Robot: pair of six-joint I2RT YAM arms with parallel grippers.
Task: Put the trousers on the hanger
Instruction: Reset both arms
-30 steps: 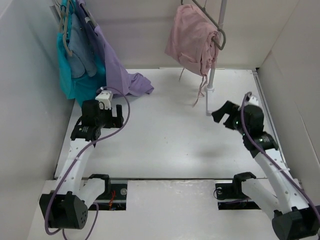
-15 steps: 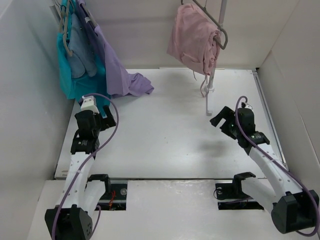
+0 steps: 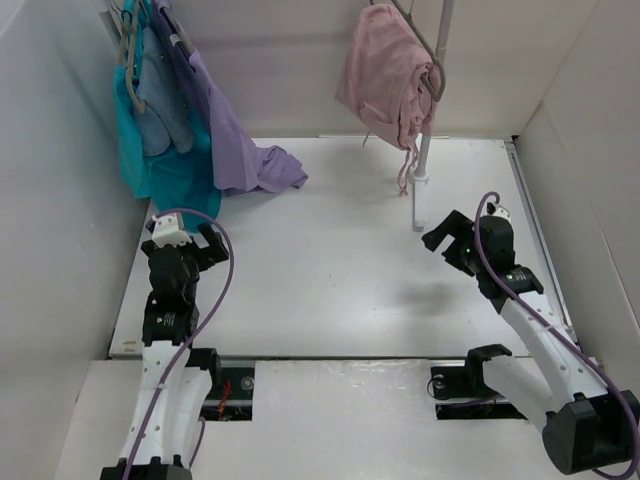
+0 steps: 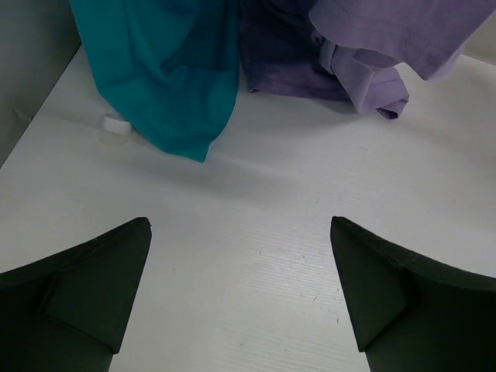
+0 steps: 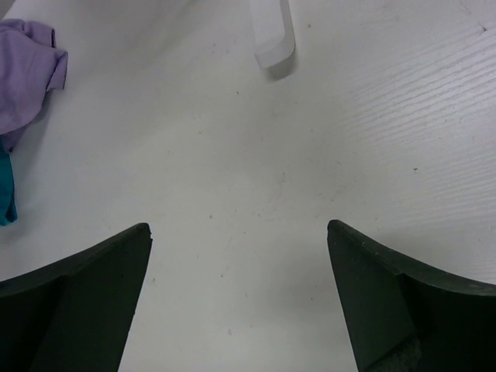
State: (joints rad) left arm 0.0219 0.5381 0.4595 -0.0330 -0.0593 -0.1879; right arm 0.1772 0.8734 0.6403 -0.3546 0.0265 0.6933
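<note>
The dusty-pink soft fabric trousers (image 3: pixel 385 75) hang draped on the thin grey metal hanger (image 3: pixel 418 33) at the back, beside the white upright pole (image 3: pixel 425 150). They are well beyond the right gripper (image 3: pixel 445 235), whose jaws stand apart and empty. The left gripper (image 3: pixel 186 240) is likewise spread wide, near the teal garment (image 3: pixel 160 170).

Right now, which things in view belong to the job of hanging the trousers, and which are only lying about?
Belong to the job:
- pink trousers, hanging bunched at the back right
- grey hanger, above them

Only lying about:
- teal garment, hanging at the back left
- lilac garment, beside it, its end on the table
- white pole
</note>
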